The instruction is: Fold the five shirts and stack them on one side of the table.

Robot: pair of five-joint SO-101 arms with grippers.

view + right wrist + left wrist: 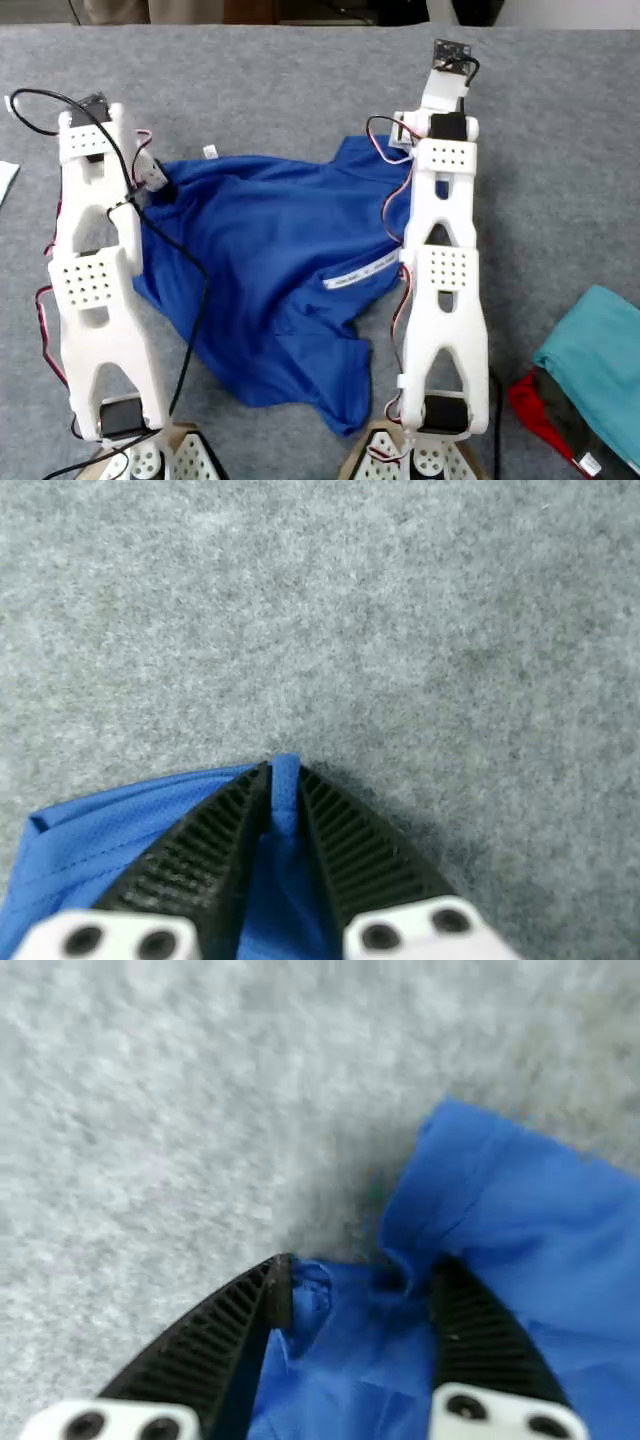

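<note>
The grey counter [300, 90] is covered at its middle by a crumpled blue shirt [270, 260].
The shirt is flanked by the left arm [95, 270] and the right arm [445, 270], both stretched to its far edge. A teal shirt [595, 340] is piled on a red garment [535, 405] at the counter's right edge, well apart from the blue one. The left jaws are seen spread apart, with bunched blue fabric between them. The right jaws are closed on a thin fold of the shirt's edge.
</note>
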